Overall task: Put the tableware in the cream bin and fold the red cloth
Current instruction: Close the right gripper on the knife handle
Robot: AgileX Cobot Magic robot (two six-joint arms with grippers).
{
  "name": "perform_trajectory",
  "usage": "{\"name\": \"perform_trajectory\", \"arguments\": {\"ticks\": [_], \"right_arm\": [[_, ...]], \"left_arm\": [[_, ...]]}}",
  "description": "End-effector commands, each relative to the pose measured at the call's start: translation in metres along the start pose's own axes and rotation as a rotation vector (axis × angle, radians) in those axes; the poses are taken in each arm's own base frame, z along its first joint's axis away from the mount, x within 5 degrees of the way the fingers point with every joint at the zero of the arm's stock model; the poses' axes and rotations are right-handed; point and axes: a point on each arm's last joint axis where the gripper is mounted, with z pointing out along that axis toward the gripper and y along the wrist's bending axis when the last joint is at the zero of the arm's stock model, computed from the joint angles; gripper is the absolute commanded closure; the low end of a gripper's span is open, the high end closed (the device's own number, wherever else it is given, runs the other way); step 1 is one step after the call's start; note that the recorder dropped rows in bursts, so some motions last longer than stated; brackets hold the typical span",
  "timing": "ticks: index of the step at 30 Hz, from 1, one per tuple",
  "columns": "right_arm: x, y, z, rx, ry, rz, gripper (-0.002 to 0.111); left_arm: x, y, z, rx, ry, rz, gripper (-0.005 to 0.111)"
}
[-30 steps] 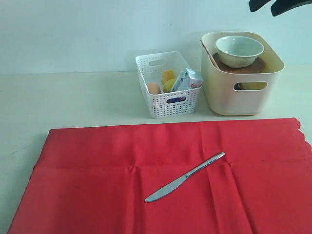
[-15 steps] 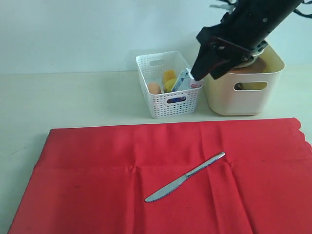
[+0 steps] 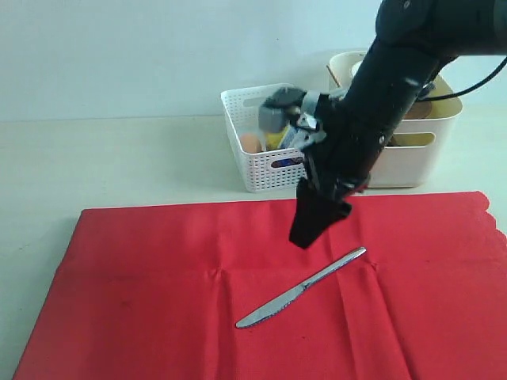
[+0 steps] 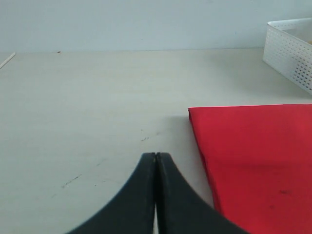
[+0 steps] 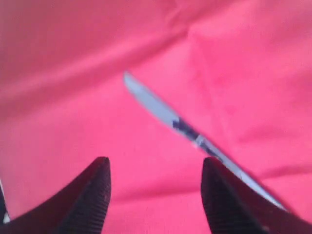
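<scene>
My right gripper hangs open and empty over the cloth, near the knife. My left gripper is clenched on nothing, over the table left of the cloth.

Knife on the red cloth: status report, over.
Right gripper open, poised over the metal knife. Left gripper shut, over bare table. Knife flat on red cloth, ungripped. Path clear.

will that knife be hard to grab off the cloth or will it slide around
The knife looks like rigid polished metal, so it probably won't bend but may slip in a grip. It lies flat on the red cloth, so it is likely hard to get under, and the fabric may bunch. Being long and narrow, it could swivel if pinched off-centre.
</scene>
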Motion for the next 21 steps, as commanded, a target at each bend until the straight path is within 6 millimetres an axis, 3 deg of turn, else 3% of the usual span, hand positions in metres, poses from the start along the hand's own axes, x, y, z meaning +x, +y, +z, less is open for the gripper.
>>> {"name": "perform_trajectory", "arguments": {"ticks": [1,6,12,21], "right_arm": [[0.018,0.008,0.025,0.040,0.245,-0.200,0.055],[0.023,0.015,0.041,0.058,0.341,-0.268,0.055],[0.017,-0.001,0.061,0.105,0.306,-0.433,0.055],[0.019,-0.021,0.089,0.142,0.320,-0.473,0.055]], "left_arm": [[0.000,0.000,0.000,-0.002,-0.011,0.000,0.107],[0.000,0.000,0.000,-0.002,-0.011,0.000,0.107],[0.000,0.000,0.000,-0.002,-0.011,0.000,0.107],[0.000,0.000,0.000,-0.002,-0.011,0.000,0.107]]}}
